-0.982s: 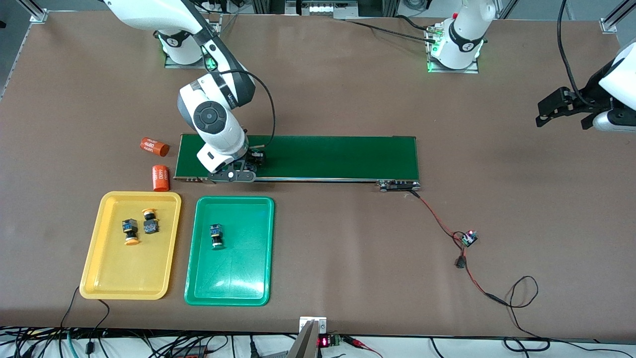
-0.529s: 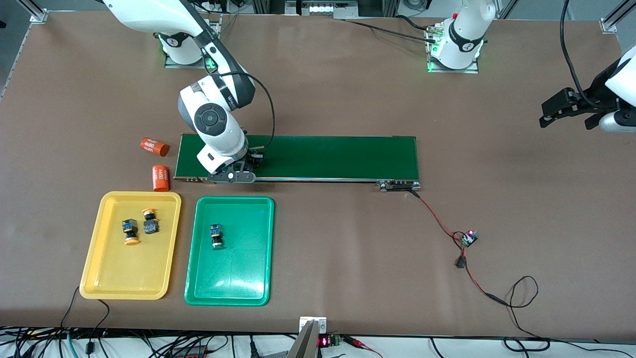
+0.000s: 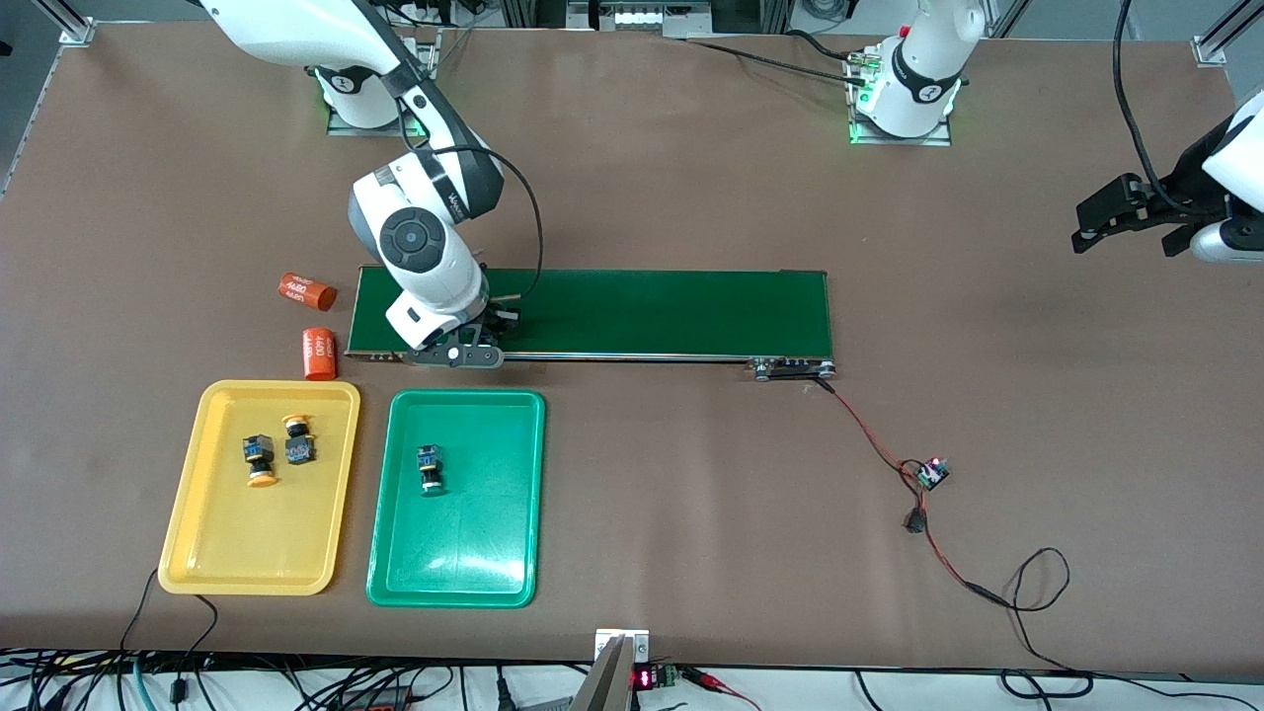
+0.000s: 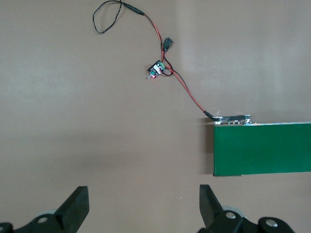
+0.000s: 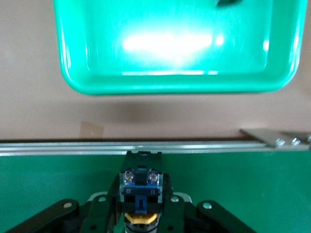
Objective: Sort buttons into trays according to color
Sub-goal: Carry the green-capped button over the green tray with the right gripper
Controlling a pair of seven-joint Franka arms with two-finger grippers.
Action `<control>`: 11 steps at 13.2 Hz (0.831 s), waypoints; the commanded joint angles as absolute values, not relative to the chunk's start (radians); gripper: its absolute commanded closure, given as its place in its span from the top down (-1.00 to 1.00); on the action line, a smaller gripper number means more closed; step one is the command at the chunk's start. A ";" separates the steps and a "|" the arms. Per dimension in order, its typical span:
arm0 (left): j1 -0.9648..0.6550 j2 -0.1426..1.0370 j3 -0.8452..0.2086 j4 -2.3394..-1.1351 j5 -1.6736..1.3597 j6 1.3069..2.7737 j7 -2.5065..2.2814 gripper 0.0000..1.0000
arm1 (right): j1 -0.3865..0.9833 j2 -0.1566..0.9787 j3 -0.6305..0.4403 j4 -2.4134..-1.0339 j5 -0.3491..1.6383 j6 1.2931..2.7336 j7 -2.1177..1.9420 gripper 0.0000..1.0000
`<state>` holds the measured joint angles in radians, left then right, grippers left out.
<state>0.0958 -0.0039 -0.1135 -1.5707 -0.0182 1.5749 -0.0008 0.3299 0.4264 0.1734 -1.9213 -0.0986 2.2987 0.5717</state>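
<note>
The right gripper [image 5: 141,213], low over the conveyor belt [image 3: 642,311] at the trays' end, has clamped its fingers on a button [image 5: 140,187], body end pointing toward the green tray [image 3: 385,553]. That tray holds one button [image 3: 429,468]; the yellow tray [image 3: 183,553] holds two. The left gripper [image 4: 143,204] waits, jaws spread wide, holding nothing, over bare table.

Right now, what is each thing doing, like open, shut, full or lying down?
Right tool: shut on a button, over the conveyor belt.
Left tool: open, waiting.
Yellow tray: holds two yellow-capped buttons, lying on their sides.
Green tray: holds one button, lying on its side.
Orange cylinders: lying beside the belt.
</note>
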 commanded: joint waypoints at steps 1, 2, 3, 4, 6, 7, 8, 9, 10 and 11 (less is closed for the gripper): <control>0.097 0.008 -0.115 -1.540 -0.008 1.552 0.000 1.00 | 0.336 0.400 0.121 -1.818 -0.110 2.188 0.479 -0.58; 0.097 0.008 -0.114 -1.540 -0.008 1.552 0.000 1.00 | 0.334 0.396 0.091 -1.765 -0.110 2.140 0.397 -0.58; 0.097 0.009 -0.114 -1.540 -0.008 1.554 0.000 1.00 | 0.331 0.393 0.068 -1.726 -0.104 2.119 0.311 -0.58; 0.097 0.011 -0.114 -1.540 -0.008 1.554 0.000 1.00 | 0.327 0.393 0.046 -1.700 -0.101 2.120 0.245 -0.58; 0.097 0.011 -0.114 -1.540 -0.006 1.555 0.000 1.00 | 0.319 0.406 0.032 -1.689 -0.103 2.153 0.200 -0.58; 0.097 0.014 -0.114 -1.540 -0.006 1.555 0.000 1.00 | 0.318 0.426 0.032 -1.684 -0.104 2.231 0.195 -0.58; 0.097 0.015 -0.114 -1.540 -0.006 1.557 0.000 1.00 | 0.319 0.449 0.032 -1.683 -0.104 2.309 0.190 -0.58; 0.097 0.017 -0.114 -1.540 -0.006 1.557 0.000 1.00 | 0.322 0.472 0.031 -1.678 -0.104 2.362 0.189 -0.58; 0.097 0.017 -0.114 -1.540 -0.006 1.559 -0.002 1.00 | 0.330 0.501 0.032 -1.663 -0.104 2.403 0.190 -0.58; 0.097 0.018 -0.114 -1.540 -0.006 1.560 -0.002 1.00 | 0.334 0.530 0.032 -1.645 -0.104 2.431 0.192 -0.58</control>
